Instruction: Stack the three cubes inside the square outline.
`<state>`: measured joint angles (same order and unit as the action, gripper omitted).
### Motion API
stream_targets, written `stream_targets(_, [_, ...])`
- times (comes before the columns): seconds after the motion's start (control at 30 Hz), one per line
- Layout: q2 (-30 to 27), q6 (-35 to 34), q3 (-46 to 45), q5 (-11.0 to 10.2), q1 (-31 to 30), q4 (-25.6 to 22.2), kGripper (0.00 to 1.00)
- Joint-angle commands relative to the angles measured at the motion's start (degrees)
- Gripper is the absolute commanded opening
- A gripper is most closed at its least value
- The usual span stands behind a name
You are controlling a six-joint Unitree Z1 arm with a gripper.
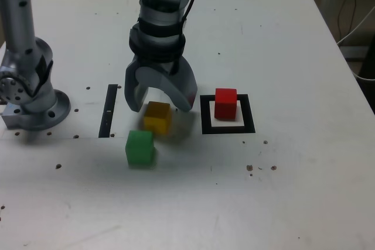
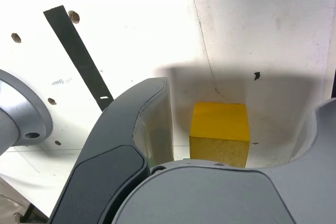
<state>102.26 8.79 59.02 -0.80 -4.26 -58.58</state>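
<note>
The yellow cube (image 1: 157, 117) (image 2: 219, 132) rests on the white table, between the two spread fingers of my gripper (image 1: 159, 105) (image 2: 231, 124), which is open and hovers just over it without touching. The green cube (image 1: 140, 147) lies a little nearer the camera, toward the exterior view's left of the yellow one. The red cube (image 1: 225, 103) stands inside the square outline (image 1: 228, 127), to the exterior view's right of the gripper. The wrist view shows the yellow cube and the dark fingers (image 2: 134, 145) on each side of it.
A thin black strip (image 1: 109, 110) (image 2: 79, 56) lies on the table to the exterior view's left of the gripper. The arm's grey base (image 1: 32, 95) stands at the exterior view's far left. Small holes dot the tabletop (image 1: 263, 203).
</note>
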Motion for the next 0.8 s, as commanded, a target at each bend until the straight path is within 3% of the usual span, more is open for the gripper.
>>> stream_targets(0.0, [0.3,-0.1,-0.1,0.1,-0.2,-0.2,0.86])
stream_targets(0.47, [1.2,0.3,0.1,1.8,-2.2,0.4,0.81])
stream_targets(0.77, [1.8,-0.2,0.8,1.7,-2.2,1.0,0.59])
